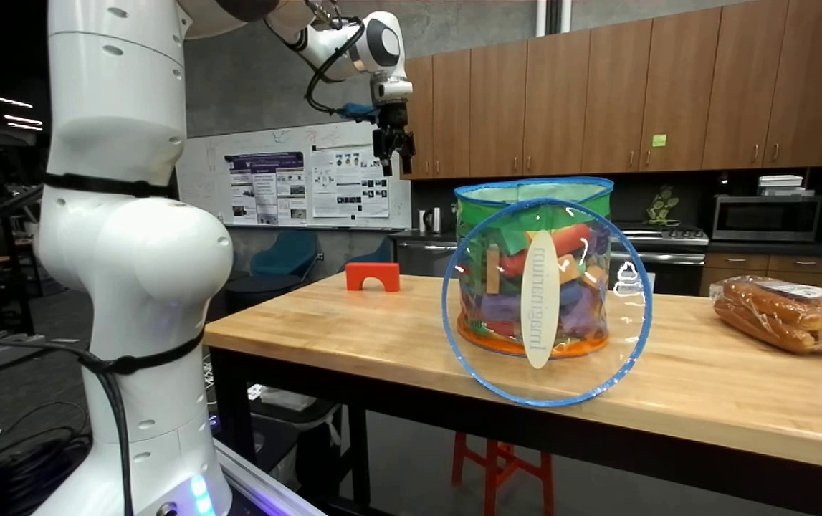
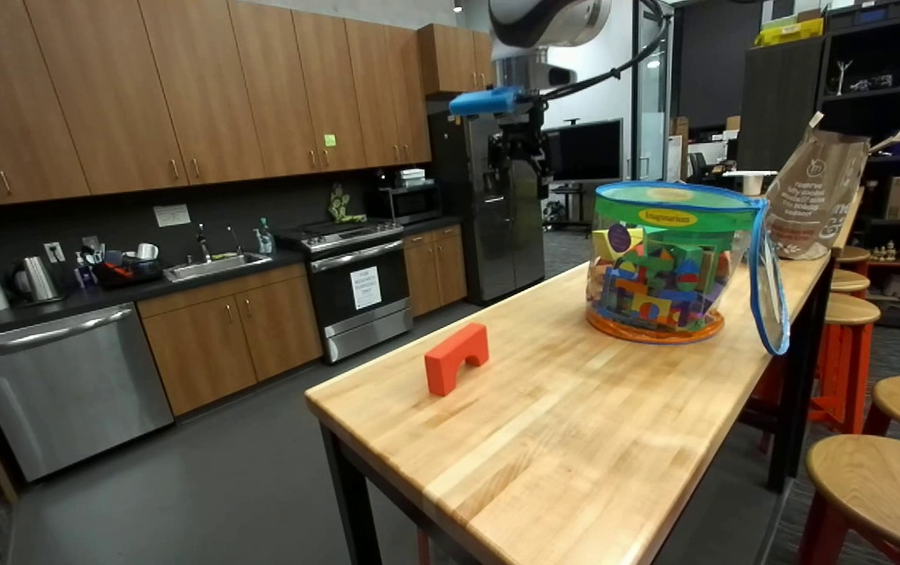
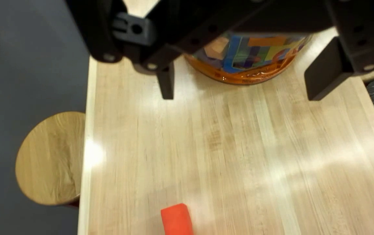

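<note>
My gripper (image 1: 397,170) hangs high above the table in both exterior views, its fingers pointing down. In the wrist view the gripper (image 3: 241,98) stands wide open, and nothing lies between its fingers. A red arch block (image 2: 453,353) stands upright on the tabletop near one end, below the gripper and apart from it. Only one end of the red block (image 3: 177,222) shows at the bottom of the wrist view. A clear round container (image 2: 712,223) full of coloured foam blocks stands beyond it, with a green band and an orange base. Its clear blue-rimmed lid (image 1: 539,299) hangs down one side.
The wooden table (image 2: 544,439) has a bag of bread rolls (image 1: 790,312) and a brown paper bag (image 2: 814,192) farther along it. Stools (image 2: 889,486) stand beside the table. Another stool (image 3: 51,160) shows past the table's edge in the wrist view.
</note>
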Motion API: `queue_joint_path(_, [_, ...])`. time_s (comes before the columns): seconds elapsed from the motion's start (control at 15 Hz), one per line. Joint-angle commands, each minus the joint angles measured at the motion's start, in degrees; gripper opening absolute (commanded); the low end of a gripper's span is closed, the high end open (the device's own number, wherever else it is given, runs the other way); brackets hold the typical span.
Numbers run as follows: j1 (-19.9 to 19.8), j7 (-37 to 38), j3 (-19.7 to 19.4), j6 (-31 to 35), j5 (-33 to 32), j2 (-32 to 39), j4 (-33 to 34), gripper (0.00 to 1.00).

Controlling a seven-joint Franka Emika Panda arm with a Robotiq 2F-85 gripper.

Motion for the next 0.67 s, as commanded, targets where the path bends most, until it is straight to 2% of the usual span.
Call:
queue_joint_path(0.0, [0.97, -0.61, 0.38, 4.13, 2.15, -1.93, -5.90, 1.00])
queue_joint_path(0.2, [1.85, -1.61, 1.09, 6.85, 3.08, -1.87, -9.33, 1.00])
queue_joint_path(0.6, [3.54, -5.21, 2.46, 8.01, 2.80, 2.00, -11.07, 1.00])
